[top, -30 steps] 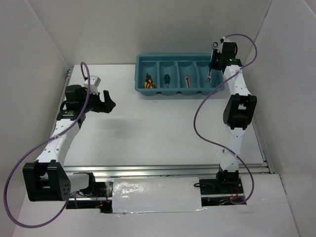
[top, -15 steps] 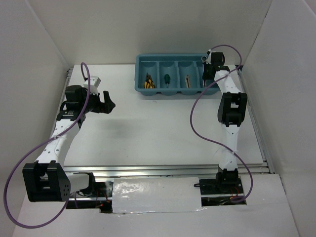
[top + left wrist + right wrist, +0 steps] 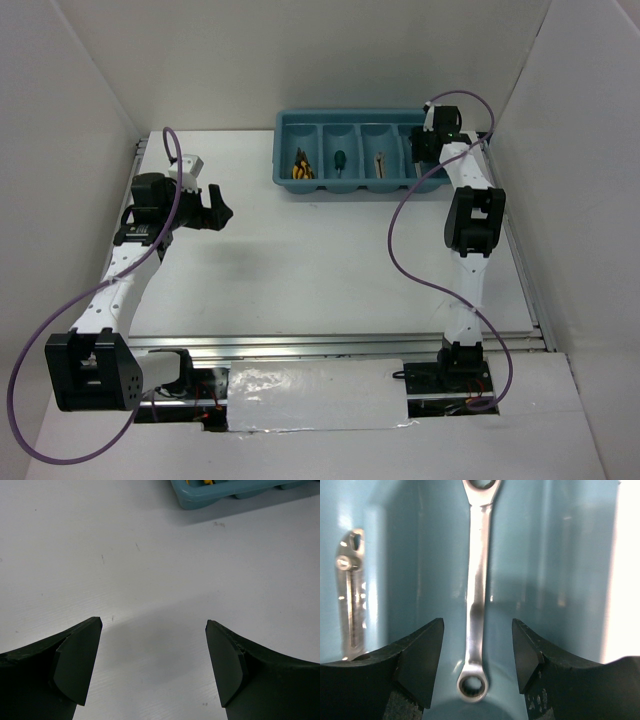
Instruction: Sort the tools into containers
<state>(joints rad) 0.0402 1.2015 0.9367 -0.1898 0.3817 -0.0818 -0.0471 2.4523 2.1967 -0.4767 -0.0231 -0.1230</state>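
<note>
Top external view showed the teal-blue tray point(image 3: 365, 120) at about 1 o'clock on the white tabletop point(image 3: 320, 260), its four compartments side by side. Counting from the 9 o'clock end, the first held yellow-handled pliers point(image 3: 300, 168), the second a green-handled screwdriver point(image 3: 340, 160), and the third a small silver metal piece point(image 3: 380, 162). The right hand point(image 3: 424, 150) was dipped into the fourth compartment, at the tray's 3 o'clock end.

From the right wrist, that hand point(image 3: 477, 630) had its jaws partly spread and gripped nothing. A silver combination wrench point(image 3: 479, 580) lay flat on the compartment floor, running from 12 to 6 o'clock. Its near ring end sat between the two fingers, with a gap on each side. The silver metal piece point(image 3: 350, 595) lay past the divider at 9 o'clock, in the next compartment of the tray point(image 3: 560, 555).

At 9 o'clock on the tabletop, well apart from the tray, the left hand point(image 3: 215, 207) was held above the bare surface. Its wrist camera showed the hand point(image 3: 155, 650) spread wide and empty over the tabletop point(image 3: 160, 570), with a corner of the tray point(image 3: 225, 492) at 1 o'clock.
</note>
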